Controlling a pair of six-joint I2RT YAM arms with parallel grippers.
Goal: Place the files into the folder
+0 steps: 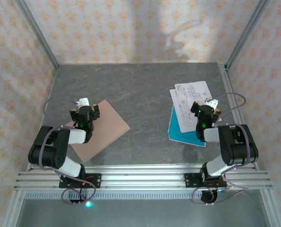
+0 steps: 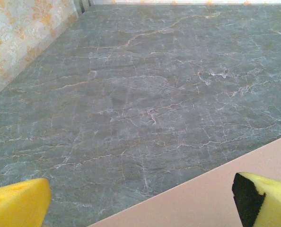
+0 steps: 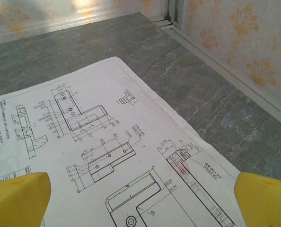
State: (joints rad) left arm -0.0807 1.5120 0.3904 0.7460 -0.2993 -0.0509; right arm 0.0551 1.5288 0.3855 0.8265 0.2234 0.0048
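Table (image 1: 140,90): grey stone pattern with pale and rust-coloured veins. Walls (image 1: 131,28): cream paper with a repeating orange floral motif. Folder (image 1: 102,130), lower left of the frame: plain pinkish-brown. White sheets (image 1: 191,97), right of the frame: black line drawings and text. Teal-blue sheet (image 1: 178,130): plain. Left gripper (image 2: 140,202) and right gripper (image 3: 140,198): yellow fingers; one left finger has a black face.

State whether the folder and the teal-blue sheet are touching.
Apart. The top external view shows the folder on the left, the teal-blue sheet on the right, and bare table between them.
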